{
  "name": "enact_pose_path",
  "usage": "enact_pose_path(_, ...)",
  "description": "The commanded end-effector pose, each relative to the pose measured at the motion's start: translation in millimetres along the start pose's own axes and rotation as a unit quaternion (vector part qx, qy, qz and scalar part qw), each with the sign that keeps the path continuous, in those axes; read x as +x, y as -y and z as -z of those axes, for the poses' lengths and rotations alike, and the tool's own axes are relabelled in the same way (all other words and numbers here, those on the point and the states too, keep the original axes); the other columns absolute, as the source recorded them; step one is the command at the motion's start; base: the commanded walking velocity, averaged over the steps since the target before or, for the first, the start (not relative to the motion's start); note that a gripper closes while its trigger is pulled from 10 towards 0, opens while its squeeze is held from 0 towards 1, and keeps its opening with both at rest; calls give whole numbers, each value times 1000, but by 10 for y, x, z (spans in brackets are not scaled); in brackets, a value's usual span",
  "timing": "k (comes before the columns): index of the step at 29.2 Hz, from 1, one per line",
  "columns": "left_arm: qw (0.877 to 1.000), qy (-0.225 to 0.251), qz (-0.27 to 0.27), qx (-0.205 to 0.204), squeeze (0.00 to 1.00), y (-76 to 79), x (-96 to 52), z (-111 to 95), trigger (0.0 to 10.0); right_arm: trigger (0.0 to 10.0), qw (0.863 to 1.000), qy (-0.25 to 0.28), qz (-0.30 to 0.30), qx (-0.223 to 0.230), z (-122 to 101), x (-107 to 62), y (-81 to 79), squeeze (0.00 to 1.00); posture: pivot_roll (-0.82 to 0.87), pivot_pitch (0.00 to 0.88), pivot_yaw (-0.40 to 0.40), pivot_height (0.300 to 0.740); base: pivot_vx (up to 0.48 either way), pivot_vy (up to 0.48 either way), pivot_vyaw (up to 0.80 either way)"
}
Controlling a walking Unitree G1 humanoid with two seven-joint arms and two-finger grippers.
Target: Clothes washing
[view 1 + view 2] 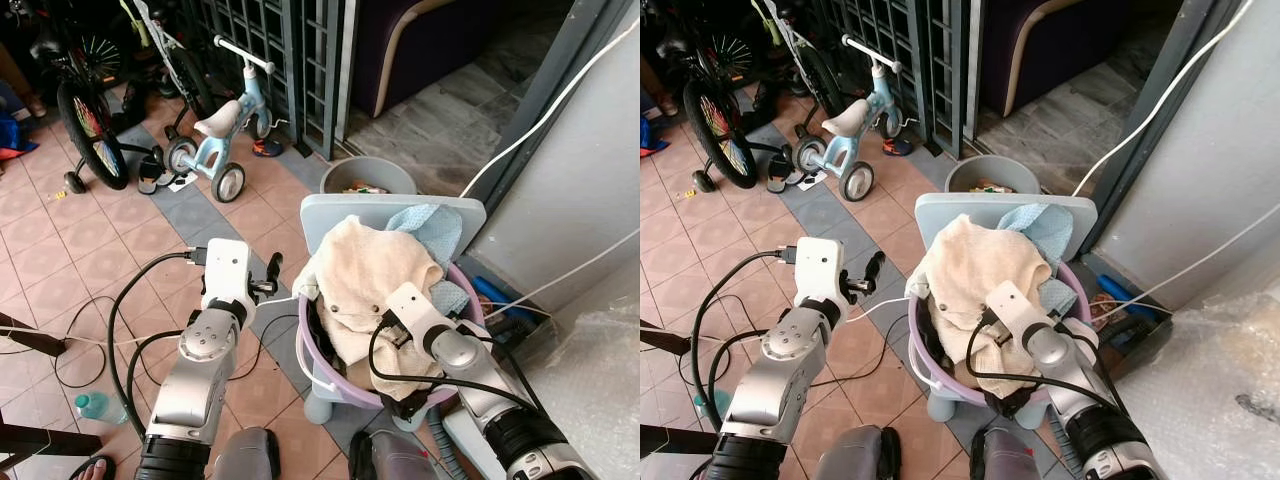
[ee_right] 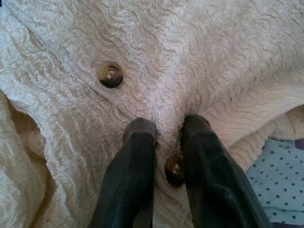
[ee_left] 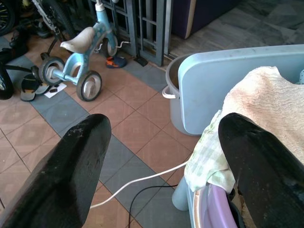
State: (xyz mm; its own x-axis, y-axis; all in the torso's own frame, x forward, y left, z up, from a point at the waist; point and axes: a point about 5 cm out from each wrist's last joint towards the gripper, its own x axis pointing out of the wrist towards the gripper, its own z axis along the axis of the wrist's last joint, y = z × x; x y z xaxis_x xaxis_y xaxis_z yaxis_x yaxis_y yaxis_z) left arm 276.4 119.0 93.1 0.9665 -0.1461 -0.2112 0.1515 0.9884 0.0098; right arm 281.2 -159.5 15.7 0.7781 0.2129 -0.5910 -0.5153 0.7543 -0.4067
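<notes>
1. The right gripper (image 2: 168, 137) has its jaws closed to a narrow gap, pinching a fold of the cream cardigan (image 2: 199, 57); one brown button (image 2: 174, 171) sits between the fingers and a second button (image 2: 110, 74) lies just beyond and to one side of them.
2. The cardigan is heaped on top of the purple wash basin (image 1: 330, 375), draped over its rim, with the right gripper pressed down into the cloth near the middle of the pile.
3. A pale blue dotted cloth (image 2: 280, 180) lies just beside the right jaws, under the cardigan's edge, and shows again at the far side of the pile.
4. The left gripper (image 3: 161, 142) hangs over the tiled floor (image 1: 120, 250) with its jaws spread wide and holding nothing; the basin is just beside one finger (image 3: 256, 156).
5. Between the left jaws, a white cable (image 3: 142, 183) runs across the floor, and a green checked cloth (image 3: 204, 161) hangs over the basin's rim.
6. Beyond the pile, a light blue plastic panel (image 1: 330, 215) stands against the basin, with a grey bucket (image 1: 345, 178) behind it.
7. Farther off stand a small blue tricycle (image 1: 215, 130) and a bicycle wheel (image 1: 90, 130), in front of a metal gate (image 1: 290, 60).
</notes>
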Motion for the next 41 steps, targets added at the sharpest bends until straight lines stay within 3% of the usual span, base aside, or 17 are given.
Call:
enact_pose_path(1, 1000, -9, -7, 3, 0, -15, -4, 49, 10000, 0, 1000, -8, -9, 5, 38, 6, -26, 0, 9, 118, 7, 740, 0, 0, 0)
enact_pose_path(5, 1000, -10, -8, 3, 0, -19, -4, 50, 10000, 0, 1000, -3, -8, 20, 23, 18, -15, 0, 7, 119, 10, 740, 0, 0, 0)
enact_pose_path(8, 1000, -10, -6, 1, 0, -17, -6, 52, 10000, 0, 997, 25, 32, 59, -53, 20, 97, 0, 4, 118, 9, 740, 0, 0, 0)
enact_pose_path(11, 1000, -5, -14, -6, 0, -18, 15, 32, 10000, 0, 972, 118, 100, 175, -330, -48, 348, 0, 0, 120, 3, 740, 0, 0, 0)
enact_pose_path(14, 1000, -3, -17, -7, 0, -18, 21, 24, 10000, 0, 964, 142, 105, 198, -401, -78, 390, 0, 0, 120, 3, 740, 0, 0, 0)
enact_pose_path(16, 1000, -1, -17, -9, 0, -13, 26, 19, 10000, 0, 943, 200, 110, 243, -613, -178, 491, 0, -9, 119, 5, 740, 0, 0, 0)
enact_pose_path(18, 1000, 0, -17, -9, 0, -11, 29, 19, 10000, 0, 936, 218, 110, 255, -683, -214, 527, 0, -13, 117, 7, 740, 0, 0, 0)
enact_pose_path(19, 1000, 3, -18, -9, 0, -13, 33, 13, 10000, 0, 921, 252, 118, 273, -813, -286, 618, 0, -14, 114, 8, 740, 0, 0, 0)
enact_pose_path(20, 1000, 3, -18, -9, 0, -13, 33, 13, 10000, 0, 921, 252, 118, 273, -813, -286, 618, 0, -14, 114, 8, 740, 0, 0, 0)
enact_pose_path(21, 1000, 10, -20, -17, 0, -13, 45, -13, 10000, 0, 884, 322, 146, 305, -1097, -486, 884, 0, -13, 107, 16, 740, 0, 0, 0)
enact_pose_path(25, 999, 32, -10, -14, 0, 26, 44, -73, 10000, 0, 832, 420, 208, 295, -1483, -916, 1357, 0, -24, 96, 31, 740, 0, 0, 0)
enact_pose_path(29, 999, 32, -11, -12, 0, 51, 54, -72, 10000, 0, 828, 429, 215, 291, -1468, -993, 1367, 0, -27, 94, 31, 740, 0, 0, 0)
enact_pose_path(32, 999, 36, -7, -12, 0, 71, 67, -85, 10000, 0, 843, 413, 196, 283, -1335, -986, 1209, 0, -28, 93, 30, 740, 0, 0, 0)
enact_pose_path(34, 999, 37, -7, -14, 0, 67, 71, -85, 10000, 0, 859, 390, 168, 287, -1195, -958, 988, 0, -28, 95, 31, 740, 0, 0, 0)
enact_pose_path(35, 999, 37, -7, -14, 0, 65, 71, -85, 10000, 1529, 864, 383, 162, 285, -1168, -949, 936, 0, -28, 95, 31, 740, 0, 0, 0)
enact_pose_path(36, 999, 37, -7, -14, 0, 64, 69, -84, 10000, 2196, 867, 378, 158, 283, -1156, -944, 896, 0, -27, 95, 31, 740, 0, 0, 0)
enact_pose_path(41, 999, 35, -8, -12, 0, 43, 62, -68, 10000, 3882, 876, 375, 105, 284, -1207, -954, 670, 0, -25, 98, 35, 740, 0, 0, 0)
